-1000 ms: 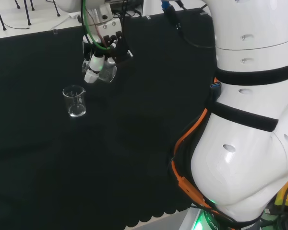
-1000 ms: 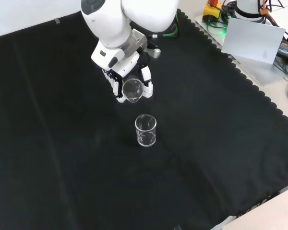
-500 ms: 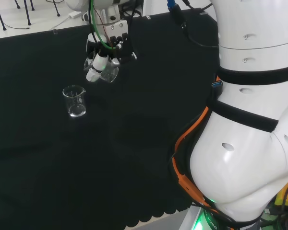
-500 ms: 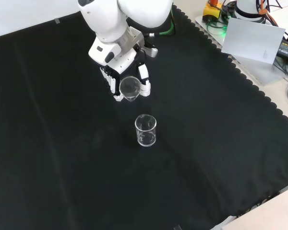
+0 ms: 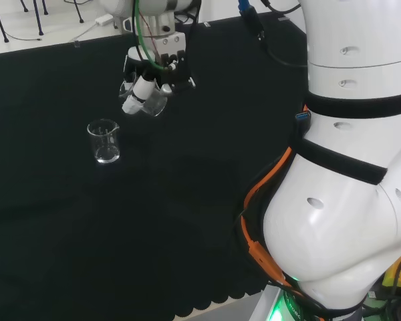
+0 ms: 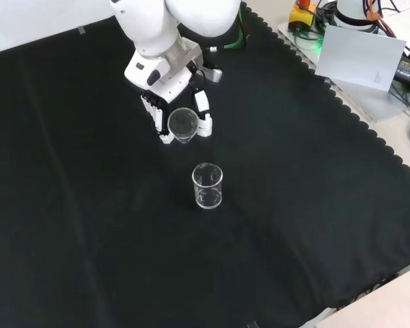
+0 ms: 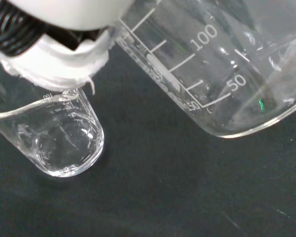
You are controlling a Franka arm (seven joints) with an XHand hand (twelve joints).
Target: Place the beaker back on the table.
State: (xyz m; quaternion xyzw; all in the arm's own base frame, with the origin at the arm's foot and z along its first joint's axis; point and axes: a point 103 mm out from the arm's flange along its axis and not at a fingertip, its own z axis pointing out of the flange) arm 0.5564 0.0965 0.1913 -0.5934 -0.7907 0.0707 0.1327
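My black and white hand [image 6: 172,102] hangs above the black cloth with its fingers curled round a clear glass beaker [image 6: 182,125], which is tilted and clear of the cloth. The head view has the hand [image 5: 149,75] with the held beaker [image 5: 152,101] below it, at the upper left. A second clear beaker [image 6: 208,186] stands upright on the cloth in front of the hand; in the head view this beaker [image 5: 105,141] is to the hand's lower left. The wrist view brings the held beaker [image 7: 222,69] close, with the standing beaker [image 7: 54,136] beyond it.
The black cloth [image 6: 89,239] spreads wide around both beakers. My arm's white links [image 5: 354,160] stand large at the head view's right. A grey box [image 6: 362,61] and cables lie off the cloth at the front view's upper right.
The hand has shifted slightly at about the same height, carrying the tilted beaker with it. The standing beaker has not moved.
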